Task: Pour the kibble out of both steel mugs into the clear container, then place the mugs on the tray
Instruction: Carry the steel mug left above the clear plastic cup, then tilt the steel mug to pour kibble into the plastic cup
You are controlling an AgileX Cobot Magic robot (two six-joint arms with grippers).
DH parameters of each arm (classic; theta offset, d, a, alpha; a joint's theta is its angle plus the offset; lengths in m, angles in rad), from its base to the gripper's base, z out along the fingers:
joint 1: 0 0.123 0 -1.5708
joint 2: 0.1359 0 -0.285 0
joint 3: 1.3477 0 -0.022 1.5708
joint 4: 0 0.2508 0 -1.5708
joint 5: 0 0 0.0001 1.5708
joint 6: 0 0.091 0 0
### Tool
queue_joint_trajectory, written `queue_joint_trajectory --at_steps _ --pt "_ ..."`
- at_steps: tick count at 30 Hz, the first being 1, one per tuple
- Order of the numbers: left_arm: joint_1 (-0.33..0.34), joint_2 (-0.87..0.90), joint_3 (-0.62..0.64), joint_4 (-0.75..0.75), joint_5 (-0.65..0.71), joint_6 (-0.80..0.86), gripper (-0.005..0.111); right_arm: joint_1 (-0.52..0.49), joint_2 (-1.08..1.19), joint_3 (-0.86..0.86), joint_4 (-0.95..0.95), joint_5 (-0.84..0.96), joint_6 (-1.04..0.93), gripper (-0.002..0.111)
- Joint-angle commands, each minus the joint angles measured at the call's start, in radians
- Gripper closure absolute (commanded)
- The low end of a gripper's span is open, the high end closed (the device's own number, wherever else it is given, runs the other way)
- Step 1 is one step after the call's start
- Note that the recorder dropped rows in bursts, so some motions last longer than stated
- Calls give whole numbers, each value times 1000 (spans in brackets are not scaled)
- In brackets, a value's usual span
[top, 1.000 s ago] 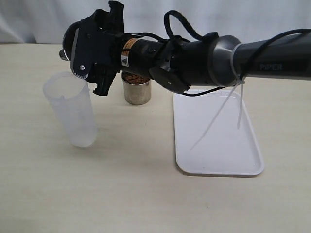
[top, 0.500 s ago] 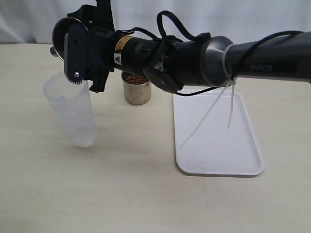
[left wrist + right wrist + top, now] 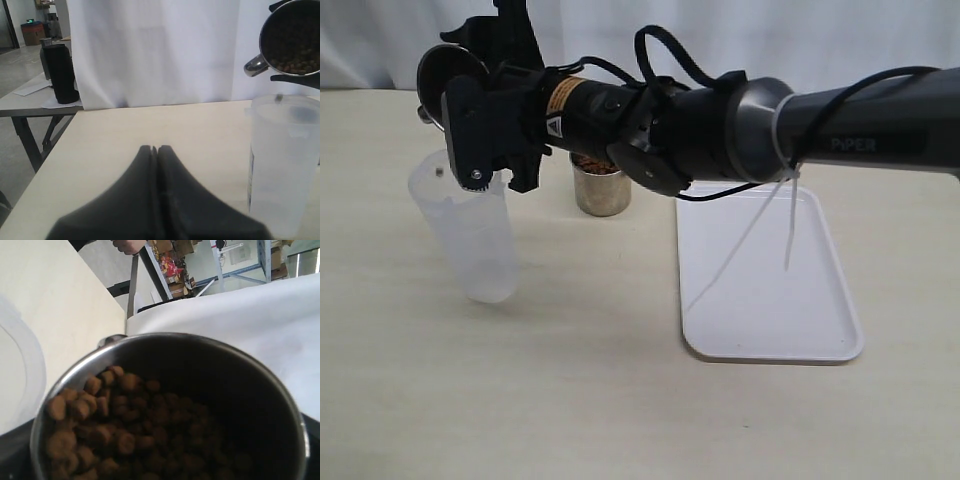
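My right gripper (image 3: 472, 95) reaches across to the left and is shut on one steel mug (image 3: 448, 70), holding it tipped on its side above the clear container (image 3: 470, 232). In the left wrist view that mug (image 3: 292, 35) lies tipped on its side over the container's rim (image 3: 285, 102), and one pellet (image 3: 278, 98) is falling in. Kibble (image 3: 115, 420) lies heaped against the lower lip of the mug (image 3: 210, 347). The second steel mug (image 3: 601, 188), full of kibble, stands upright behind the arm. The tray (image 3: 770, 290) lies bare on the right. My left gripper (image 3: 156, 149) is shut and holds nothing.
The right arm (image 3: 750, 120) spans the table above the second mug and the tray's far end, with a white cable tie hanging from it. A black cylinder (image 3: 60, 72) stands on a neighbouring table. The table's left edge (image 3: 47, 172) is near.
The right gripper has rolled further and lifted slightly, tipping the mug more steeply over the container. A first pellet now drops from it.
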Motion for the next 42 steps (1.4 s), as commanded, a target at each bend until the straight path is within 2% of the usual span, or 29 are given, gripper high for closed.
queue_joint_trajectory --at_steps 1,16,42 --pt "-1 -2 3 -3 -1 -1 107 2 -9 -15 8 -33 -51 104" --pt "-1 -2 3 -3 -9 -1 107 2 -9 -15 8 -33 -179 104" --pt "-1 -2 3 -3 -5 -1 107 3 -7 -17 8 -54 -268 104"
